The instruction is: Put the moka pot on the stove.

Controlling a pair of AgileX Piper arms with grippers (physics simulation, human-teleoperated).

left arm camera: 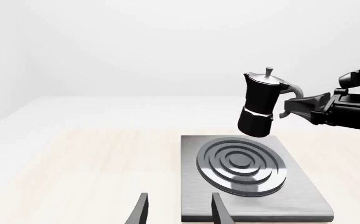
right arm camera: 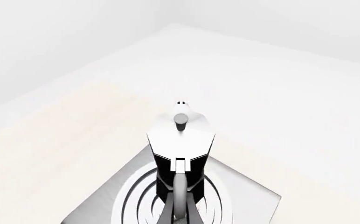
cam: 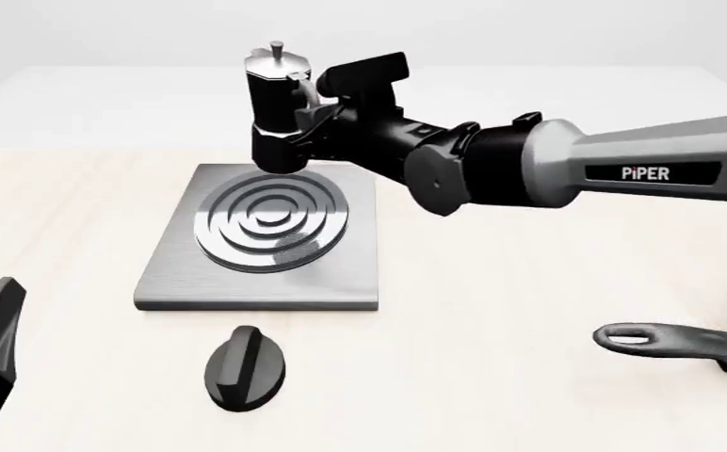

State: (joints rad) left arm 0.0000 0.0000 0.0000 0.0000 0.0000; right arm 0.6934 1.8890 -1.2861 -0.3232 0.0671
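- Pale wooden tabletop (cam: 502,311) carries everything.
- Moka pot (cam: 278,108) hangs tilted above the stove's (cam: 263,273) ring burner (cam: 272,224).
- My right tool (cam: 314,111) pinches its handle.
- My left tool (left arm camera: 178,210) sits spread, nearer.

We see our right arm's grey tubular forearm (cam: 665,160) marked "PiPER" in white, with black jointed wrist housings (cam: 464,165).
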